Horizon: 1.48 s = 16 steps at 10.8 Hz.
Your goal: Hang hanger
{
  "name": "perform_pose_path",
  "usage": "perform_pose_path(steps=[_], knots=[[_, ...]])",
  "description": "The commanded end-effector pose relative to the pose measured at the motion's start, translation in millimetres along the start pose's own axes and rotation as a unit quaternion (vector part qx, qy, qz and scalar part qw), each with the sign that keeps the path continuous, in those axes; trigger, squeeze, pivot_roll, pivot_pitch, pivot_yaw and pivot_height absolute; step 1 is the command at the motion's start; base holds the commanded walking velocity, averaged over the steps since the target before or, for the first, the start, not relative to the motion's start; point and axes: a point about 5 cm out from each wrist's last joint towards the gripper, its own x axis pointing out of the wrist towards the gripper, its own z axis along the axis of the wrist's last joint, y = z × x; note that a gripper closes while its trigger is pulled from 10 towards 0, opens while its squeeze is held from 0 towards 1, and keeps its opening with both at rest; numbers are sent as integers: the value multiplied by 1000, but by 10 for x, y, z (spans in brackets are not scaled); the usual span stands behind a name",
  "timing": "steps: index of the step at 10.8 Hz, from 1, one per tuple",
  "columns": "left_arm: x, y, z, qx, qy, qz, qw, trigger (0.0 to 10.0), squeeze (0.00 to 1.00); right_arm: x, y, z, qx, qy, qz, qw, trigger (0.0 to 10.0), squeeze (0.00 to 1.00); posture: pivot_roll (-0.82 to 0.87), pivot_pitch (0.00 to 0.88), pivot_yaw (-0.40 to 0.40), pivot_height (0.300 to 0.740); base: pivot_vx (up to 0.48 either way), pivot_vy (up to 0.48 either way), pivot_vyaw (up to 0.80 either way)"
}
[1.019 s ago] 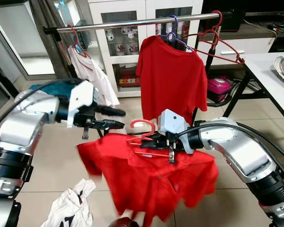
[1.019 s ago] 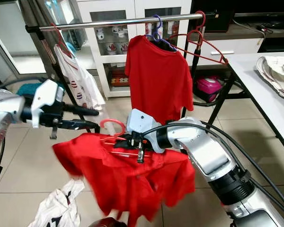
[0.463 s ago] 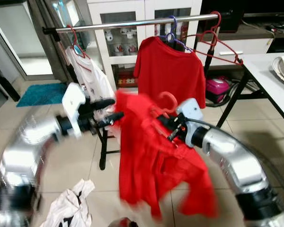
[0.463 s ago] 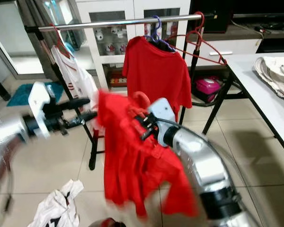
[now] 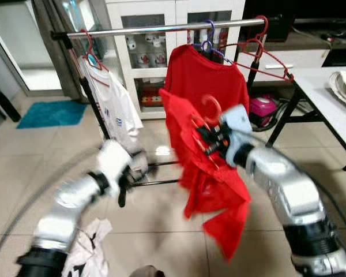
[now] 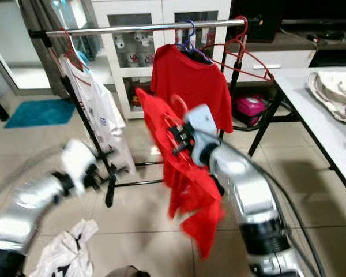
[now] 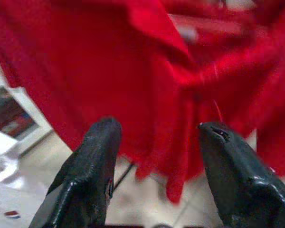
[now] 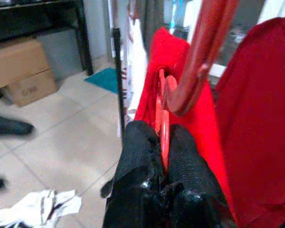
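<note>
The right tool (image 5: 206, 140), clamped on the red hanger (image 5: 210, 111) carrying a red shirt (image 5: 210, 179) below the rail (image 5: 161, 27), should lift its hook over the bare stretch, while the open left tool (image 7: 154, 142) hangs low, empty.

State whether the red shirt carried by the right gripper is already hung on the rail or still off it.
Still off it. The right gripper is shut on the red hanger, whose hook sits below the rail; the red shirt dangles from it.
</note>
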Motion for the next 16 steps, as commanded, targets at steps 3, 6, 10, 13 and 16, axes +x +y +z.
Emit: perform_pose_path(steps=[3, 6, 10, 13, 16], knots=[[224, -81, -43, 15, -19, -44, 999, 10000, 1000, -62, 83, 267, -21, 18, 62, 998, 0, 0, -80, 0, 61, 740, 0, 0, 0], [481, -162, -67, 4, -47, -46, 998, 10000, 0, -120, 159, 445, -10, 40, 95, 995, 0, 0, -115, 0, 38, 740, 0, 0, 0], [722, -200, -32, -16, -87, 26, 996, 9569, 0, -99, 326, 573, 11, 39, 125, 991, 0, 0, -132, 0, 32, 740, 0, 0, 0], [763, -285, -97, -18, -80, -7, 997, 0, 0, -91, 366, 638, 21, 31, 130, 991, 0, 0, -133, 0, 34, 740, 0, 0, 0], [758, -234, -128, -1, -64, 5, 998, 0, 0, -79, 373, 695, 25, 21, 132, 991, 0, 0, -128, 0, 34, 740, 0, 0, 0]])
